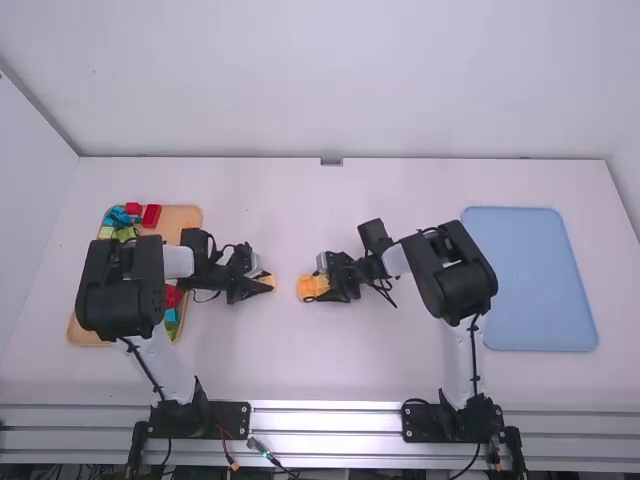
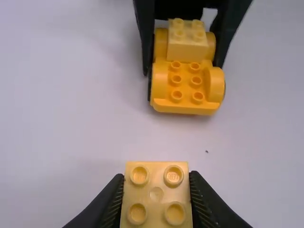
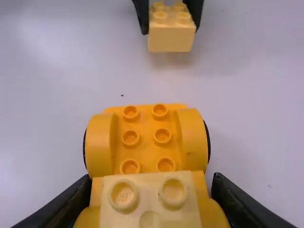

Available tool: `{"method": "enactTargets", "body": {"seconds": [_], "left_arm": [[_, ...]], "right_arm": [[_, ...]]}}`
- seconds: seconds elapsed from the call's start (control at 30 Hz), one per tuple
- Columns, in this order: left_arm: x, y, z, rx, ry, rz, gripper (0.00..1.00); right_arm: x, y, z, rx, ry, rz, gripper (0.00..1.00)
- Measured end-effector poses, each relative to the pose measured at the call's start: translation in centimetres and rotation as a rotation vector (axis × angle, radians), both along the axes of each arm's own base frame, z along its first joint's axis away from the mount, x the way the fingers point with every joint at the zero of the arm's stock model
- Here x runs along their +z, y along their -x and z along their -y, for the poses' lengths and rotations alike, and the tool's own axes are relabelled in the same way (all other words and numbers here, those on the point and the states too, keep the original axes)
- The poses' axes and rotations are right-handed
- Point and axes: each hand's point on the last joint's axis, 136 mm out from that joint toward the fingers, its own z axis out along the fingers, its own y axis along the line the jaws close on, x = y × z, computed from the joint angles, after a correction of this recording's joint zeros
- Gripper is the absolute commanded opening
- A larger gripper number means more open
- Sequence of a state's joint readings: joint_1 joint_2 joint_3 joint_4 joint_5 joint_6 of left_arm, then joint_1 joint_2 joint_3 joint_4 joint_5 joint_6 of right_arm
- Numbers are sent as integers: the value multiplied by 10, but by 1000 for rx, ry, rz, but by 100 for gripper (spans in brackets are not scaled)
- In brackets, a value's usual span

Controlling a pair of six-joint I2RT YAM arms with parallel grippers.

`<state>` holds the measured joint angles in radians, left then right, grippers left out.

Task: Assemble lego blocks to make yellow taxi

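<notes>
Near the table's (image 1: 290, 195) left edge, the wooden tray (image 1: 183, 218) bears loose bricks: red ones (image 1: 151, 216) and blue ones (image 1: 122, 215) towards its far left corner, more of both colours along its right edge. These are probably spares, not taxi parts.

Right of the tray, the left gripper (image 2: 156, 179) pinches a pale yellow block (image 3: 171, 39) by its sides, studs up, well in from the table's edges.

About midway between the table's left and right edges, the right gripper (image 3: 151, 179) has its fingers closed on the sides of the orange car base (image 3: 146, 142). One pale yellow block (image 2: 188, 49) already sits on the gripped end; the studs at the other end are bare.

So the taxi looks partly built. The held block is apart from it and likely goes on next, perhaps as roof or sign; the press-down remains.

Near the table's right edge lies a blue tray (image 1: 535, 280).
</notes>
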<state>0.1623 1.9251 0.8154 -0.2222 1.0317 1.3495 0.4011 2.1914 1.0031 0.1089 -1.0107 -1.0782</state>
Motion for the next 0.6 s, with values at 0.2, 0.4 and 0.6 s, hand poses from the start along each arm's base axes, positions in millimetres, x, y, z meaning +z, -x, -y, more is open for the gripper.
{"method": "enactTargets", "body": {"seconds": [0.2, 0.4, 0.6], "left_arm": [[7, -7, 12, -16, 5, -10, 2], [12, -4, 31, -56, -44, 0, 2], [29, -11, 57, -91, -130, 87, 2]], "right_arm": [[0, -11, -2, -62, 19, -24, 54], [0, -14, -2, -88, 30, -56, 53], [0, -19, -3, -110, 21, -32, 51]]}}
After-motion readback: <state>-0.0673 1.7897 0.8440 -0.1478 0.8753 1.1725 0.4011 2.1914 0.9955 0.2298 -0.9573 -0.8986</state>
